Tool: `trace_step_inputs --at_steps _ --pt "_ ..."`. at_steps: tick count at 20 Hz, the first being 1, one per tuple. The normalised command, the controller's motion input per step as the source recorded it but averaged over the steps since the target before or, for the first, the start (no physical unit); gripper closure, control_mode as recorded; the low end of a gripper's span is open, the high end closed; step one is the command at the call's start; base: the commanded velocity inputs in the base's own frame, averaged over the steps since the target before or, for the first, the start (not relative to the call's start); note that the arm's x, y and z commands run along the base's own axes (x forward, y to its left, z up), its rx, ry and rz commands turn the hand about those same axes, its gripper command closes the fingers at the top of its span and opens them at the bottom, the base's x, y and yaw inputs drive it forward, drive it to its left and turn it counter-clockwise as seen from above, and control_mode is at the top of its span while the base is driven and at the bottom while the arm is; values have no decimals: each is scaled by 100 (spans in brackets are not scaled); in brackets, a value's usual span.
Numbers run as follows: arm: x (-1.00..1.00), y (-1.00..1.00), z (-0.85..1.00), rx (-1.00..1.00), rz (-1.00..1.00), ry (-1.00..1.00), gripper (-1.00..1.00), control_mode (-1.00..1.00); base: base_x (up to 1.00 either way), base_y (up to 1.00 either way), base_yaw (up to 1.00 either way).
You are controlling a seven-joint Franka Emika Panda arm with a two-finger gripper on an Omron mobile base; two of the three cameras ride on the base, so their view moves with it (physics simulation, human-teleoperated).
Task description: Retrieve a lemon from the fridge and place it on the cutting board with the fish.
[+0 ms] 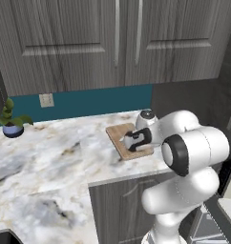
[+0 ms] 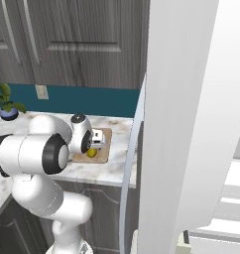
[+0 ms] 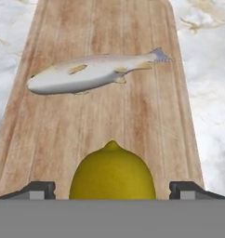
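The yellow lemon [image 3: 112, 172] rests on the near end of the light-brown wooden cutting board [image 3: 147, 116]. My gripper [image 3: 112, 188] is open around it, and each dark fingertip [image 3: 40, 189] stands clear of its sides. Farther along the board lies the silvery-white fish [image 3: 91, 74], crosswise on it. In the right base view the lemon [image 2: 92, 153] sits on the board [image 2: 105, 144] just below the gripper [image 2: 94, 145]. In the left base view the gripper [image 1: 136, 141] hovers over the board [image 1: 118, 133]. The fridge [image 2: 181, 124] stands open at the right, its white door close to the counter's end.
The board lies on a marble counter [image 1: 50, 157] near its right end. A small potted plant [image 1: 12, 123] stands at the back left by a wall outlet [image 1: 46, 100]. Dark wood-grain cabinets [image 1: 89, 43] hang above. The open fridge door edge [image 2: 134, 163] borders the counter.
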Motion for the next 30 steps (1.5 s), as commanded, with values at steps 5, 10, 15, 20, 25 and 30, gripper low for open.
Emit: trace_step_inputs --at_steps 5,10,15,20,25,30 --pt "-7 0 43 0 0 0 -100 -100 0 0 0" --pt "-41 0 18 0 0 0 -100 -100 0 0 0" --pt "-75 -1 26 0 0 -2 -100 -100 0 0 0" --pt "-63 -1 78 0 0 -11 -100 -100 0 0 0" --pt "-63 -1 76 0 -2 -7 -100 -100 0 0 0" --pt "-41 -8 66 7 -18 4 -100 -100 0 0 0"
